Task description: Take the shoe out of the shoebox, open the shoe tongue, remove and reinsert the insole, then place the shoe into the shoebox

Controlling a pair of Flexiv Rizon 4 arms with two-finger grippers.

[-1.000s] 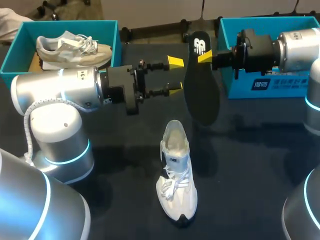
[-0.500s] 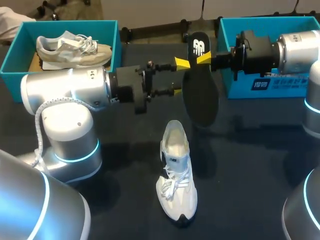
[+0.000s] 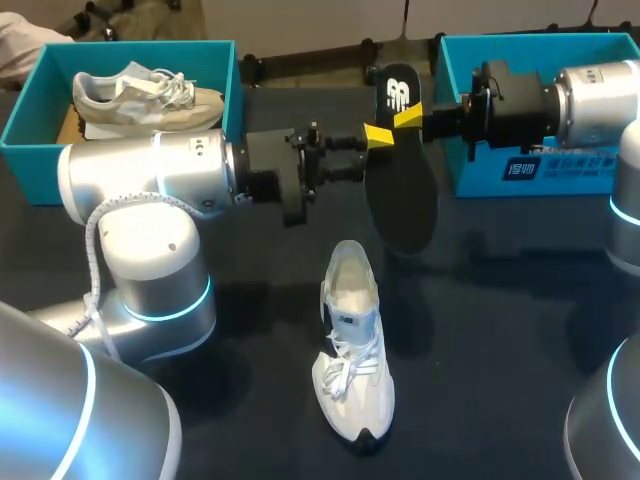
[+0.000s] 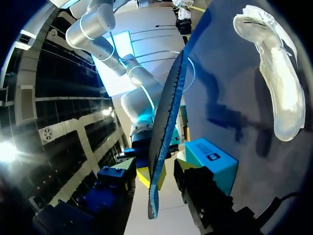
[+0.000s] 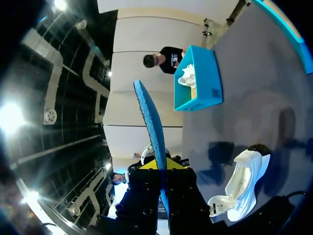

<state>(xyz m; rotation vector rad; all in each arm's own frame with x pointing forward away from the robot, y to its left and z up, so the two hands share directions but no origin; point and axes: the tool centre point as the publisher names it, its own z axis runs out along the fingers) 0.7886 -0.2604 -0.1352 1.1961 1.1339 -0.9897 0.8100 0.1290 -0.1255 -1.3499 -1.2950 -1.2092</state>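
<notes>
Black insole (image 3: 400, 190) edge between left fingers (image 3: 378, 135)

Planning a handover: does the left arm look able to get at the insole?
Likely yes: the insole sits edge-on between the open fingers of the left gripper, and the right gripper pinches only one end.

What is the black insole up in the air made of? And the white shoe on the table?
The insole looks like thin foam. One face is matte black, and the wrist views show the other face as blue and rough, like fabric. The white shoe seems to be matte cloth or mesh with woven laces. I can't tell whether any part of it is leather.
</notes>
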